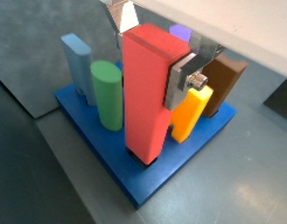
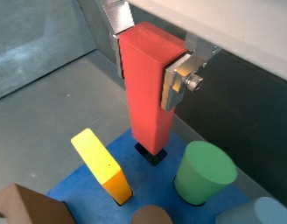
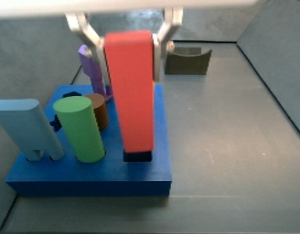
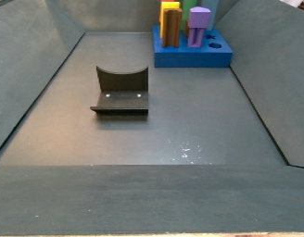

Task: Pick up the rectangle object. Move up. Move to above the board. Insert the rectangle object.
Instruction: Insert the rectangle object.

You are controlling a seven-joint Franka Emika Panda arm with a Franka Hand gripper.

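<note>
Jaws are pinching the red block [image 1: 150,92] near its top, one silver plate on each side, so the gripper [image 1: 152,44] has a firm hold on it. In both wrist views you can see a finger [image 2: 178,74] with its silver plate flat against the block's side; the opposite finger [image 1: 122,16] only peeks out behind the top edge.

The red block [image 2: 152,87] stands upright, maybe a touch tilted, with its lower end right at a small dark square hole [image 2: 152,156] in the blue board [image 1: 140,179]. Can't tell for sure if the tip is already inside the hole or just touching the rim. In a side view the block [image 3: 132,91] fills the middle of the frame, with the gripper [image 3: 125,27] at the top and the board [image 3: 91,178] under it at lower left.

Other pegs on the board: a green cylinder [image 1: 108,94] just beside the red block, a light-blue block [image 1: 76,61] further left, an orange-yellow block [image 1: 191,114] to the right, a dark brown block [image 1: 226,80] behind that, and a purple peg [image 1: 180,33] at the back.

In a side view the board [image 4: 192,56] sits in the upper right of the frame, while the fixture [image 4: 121,91] stands well apart from it, left of center on the grey floor [image 4: 142,139].

No labels, logos or writing readable anywhere.
</note>
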